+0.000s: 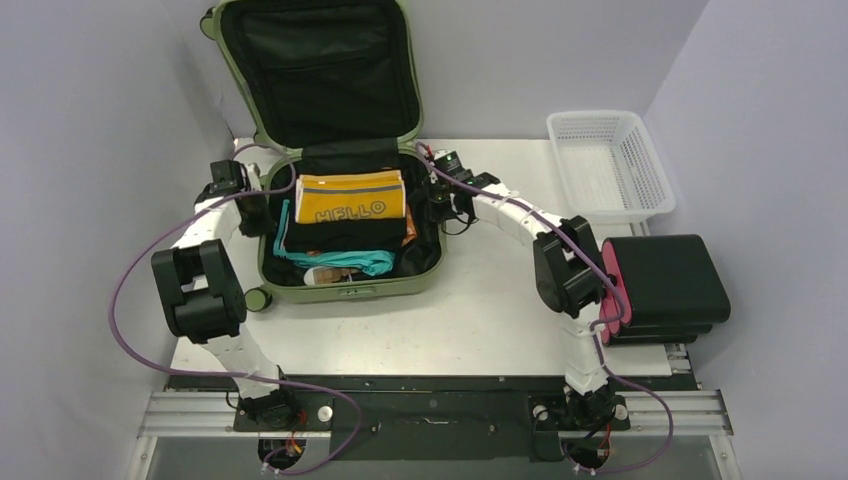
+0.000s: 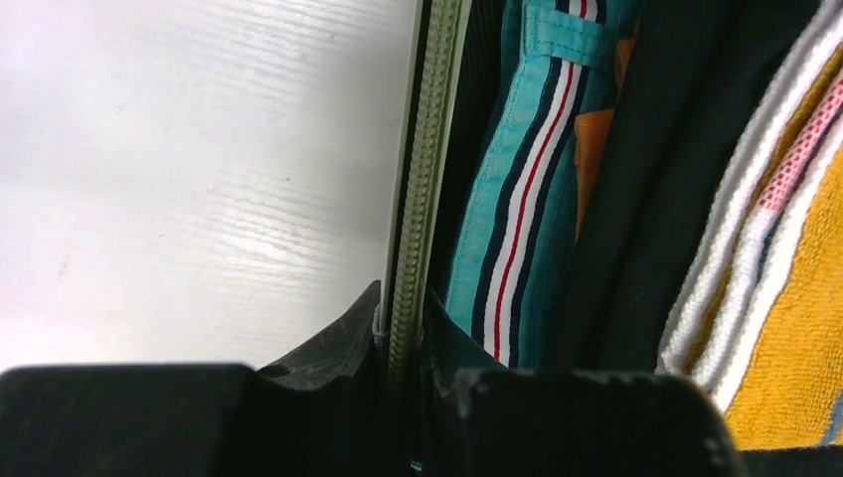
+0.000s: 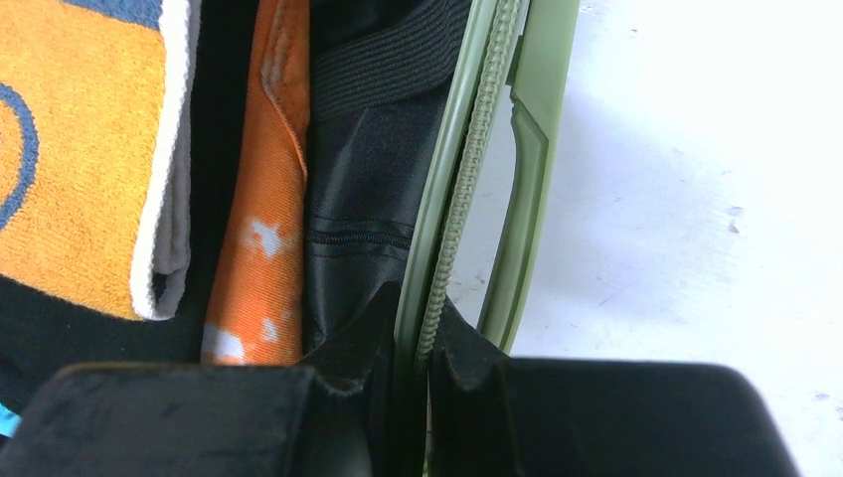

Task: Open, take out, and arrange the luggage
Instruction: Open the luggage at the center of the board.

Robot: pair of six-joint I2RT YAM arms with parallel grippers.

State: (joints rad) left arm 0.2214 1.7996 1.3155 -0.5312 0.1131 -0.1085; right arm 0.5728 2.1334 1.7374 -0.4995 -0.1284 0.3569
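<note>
The luggage lies open toward the back left of the white surface. Its base is flat and its lid stands upright against the back wall, black lining facing forward. The left hand is clenched on the rim of the base's left wall. In the left wrist view one finger sits outside against the shell and the other inside, with the olive zipper edge pinched between them. The right hand is clenched the same way on the right wall's rim, a finger on either side of the zipper edge, with the green side handle just beyond them on the outside of the shell. Inside the base, a yellow towel with outline letters reading "HELLO" lies on top toward the back, on a folded black garment. A teal cloth with navy, white and red stripes runs along the left and near sides. An orange cloth with white specks is tucked between the stack and the right wall. A black wheel shows at the base's near-left corner. A white mesh basket stands at the back right of the surface, apart from the luggage. A black case with a pink side lies at the right edge, just beside the right arm's elbow.
</note>
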